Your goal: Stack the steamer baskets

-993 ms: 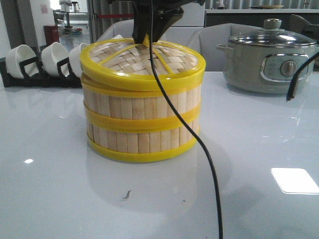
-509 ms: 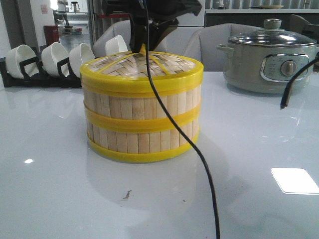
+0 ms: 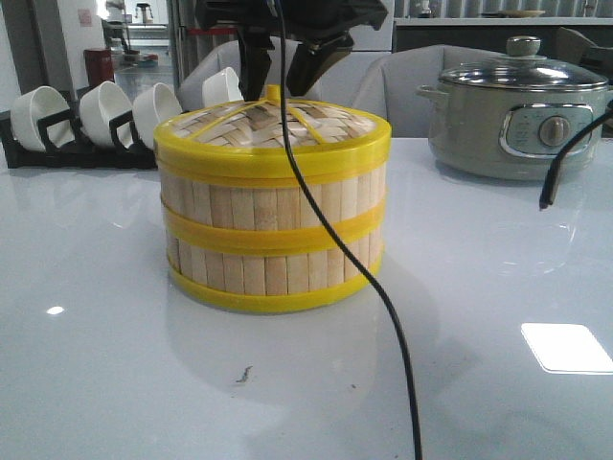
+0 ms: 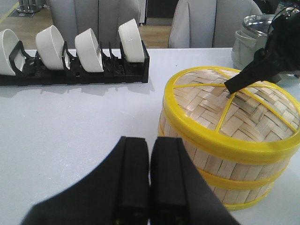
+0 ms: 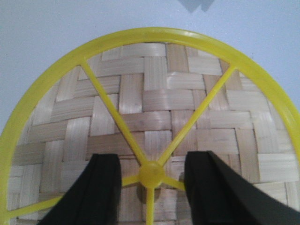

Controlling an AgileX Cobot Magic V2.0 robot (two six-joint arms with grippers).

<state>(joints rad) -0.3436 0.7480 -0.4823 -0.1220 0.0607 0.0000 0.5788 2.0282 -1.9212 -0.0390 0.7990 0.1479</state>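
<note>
Two steamer baskets (image 3: 273,235) of pale slats with yellow rims stand stacked on the white table, with the woven lid (image 3: 278,129) seated flat on top. My right gripper (image 3: 278,81) is open just above the lid, its fingers on either side of the yellow knob (image 5: 152,174) without touching it. The stack also shows in the left wrist view (image 4: 229,145), where my left gripper (image 4: 149,187) is shut and empty, beside the stack and apart from it.
A black rack of white bowls (image 3: 86,115) stands at the back left. A grey-green electric pot (image 3: 517,110) with a glass lid is at the back right. A black cable (image 3: 383,307) hangs in front of the stack.
The lid went from tilted to seated flat on the stack. My right gripper then opened and let go of the knob.
</note>
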